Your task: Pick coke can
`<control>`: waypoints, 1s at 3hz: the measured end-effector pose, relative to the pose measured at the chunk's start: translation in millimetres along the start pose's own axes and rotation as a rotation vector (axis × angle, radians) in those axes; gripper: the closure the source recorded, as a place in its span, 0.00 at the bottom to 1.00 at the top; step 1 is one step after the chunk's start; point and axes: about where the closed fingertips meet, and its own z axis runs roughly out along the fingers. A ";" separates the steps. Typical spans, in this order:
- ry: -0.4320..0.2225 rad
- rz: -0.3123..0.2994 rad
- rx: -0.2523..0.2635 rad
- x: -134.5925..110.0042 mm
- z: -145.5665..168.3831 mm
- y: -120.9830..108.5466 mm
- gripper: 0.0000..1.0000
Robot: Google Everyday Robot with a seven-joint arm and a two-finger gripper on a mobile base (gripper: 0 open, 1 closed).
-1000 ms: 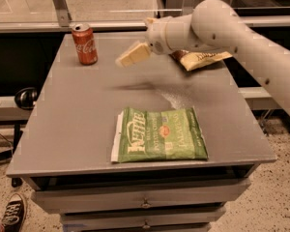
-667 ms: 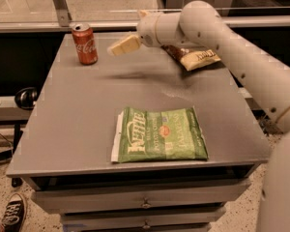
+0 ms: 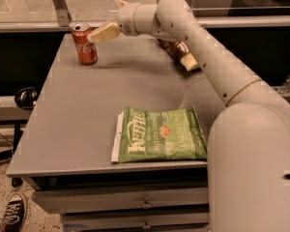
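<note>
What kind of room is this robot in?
Probably a robot test lab: a plain gray table with drawers, a coke can and green chip bag set out, and the gripper beside the can.

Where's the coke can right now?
In the camera view, the can stands upright at the table's far left corner; the claw hovers by its top, on the right.

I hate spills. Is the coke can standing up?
The coke can stands upright, silver top up; the gripper is near its top.
</note>
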 end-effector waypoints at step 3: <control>-0.049 0.117 -0.225 -4.8 19.5 74.0 0.00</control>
